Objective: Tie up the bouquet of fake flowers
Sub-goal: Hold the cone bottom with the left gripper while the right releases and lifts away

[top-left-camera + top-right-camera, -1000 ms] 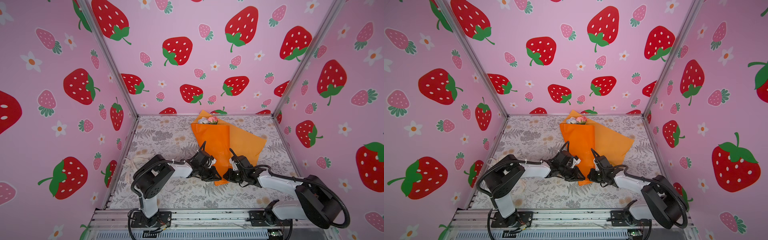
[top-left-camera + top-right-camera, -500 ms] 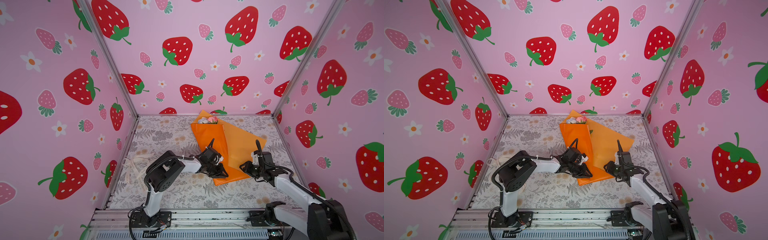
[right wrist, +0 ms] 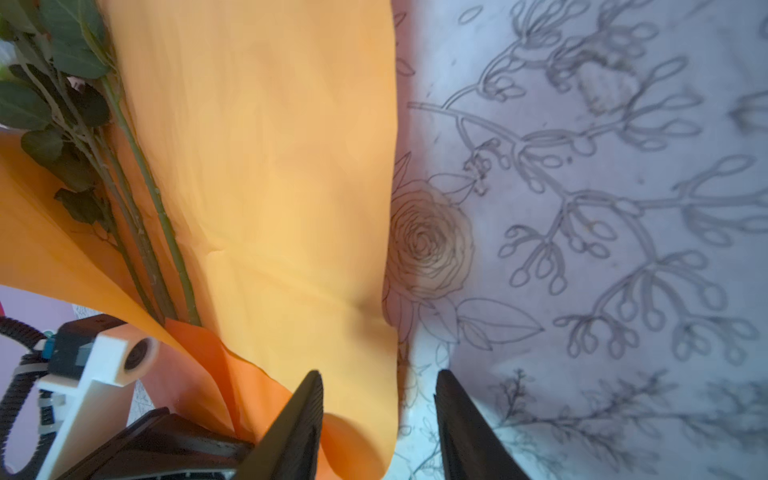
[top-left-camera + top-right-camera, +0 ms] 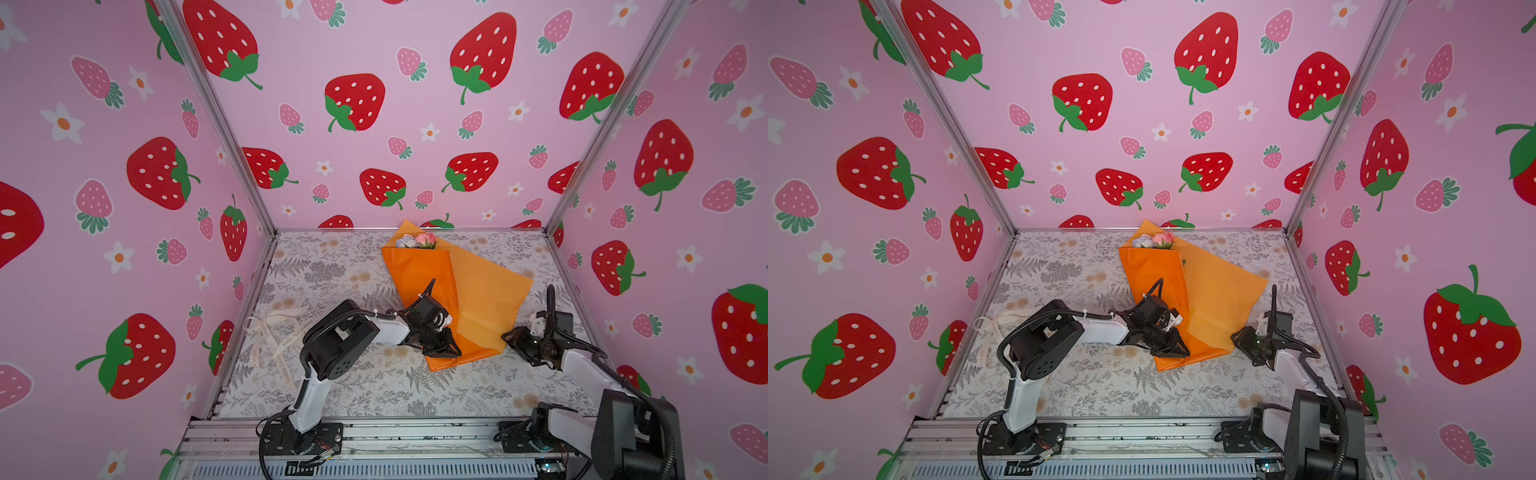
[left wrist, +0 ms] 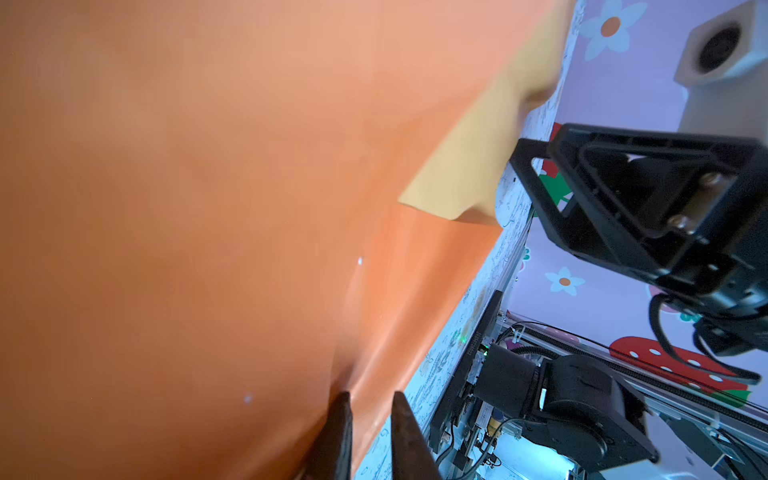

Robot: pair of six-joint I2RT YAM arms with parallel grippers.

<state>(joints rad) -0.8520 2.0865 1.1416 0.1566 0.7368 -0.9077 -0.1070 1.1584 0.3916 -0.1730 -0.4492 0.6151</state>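
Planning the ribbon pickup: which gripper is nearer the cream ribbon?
Left. The left gripper pinches the bouquet low down, mid-table; the ribbon lies by the left wall. The right gripper, open, sits beyond the bouquet.

Little here is legible to me. In a top view, at the lower left of the floor, the cream ribbon (image 4: 286,351) carries a line of dark capital letters along its length. One stretch seems to begin "LOVE", and the rest is too small for me to make out. In my left wrist view, at lower right, a black strip (image 5: 482,332) bears tiny white characters, too blurred to read.
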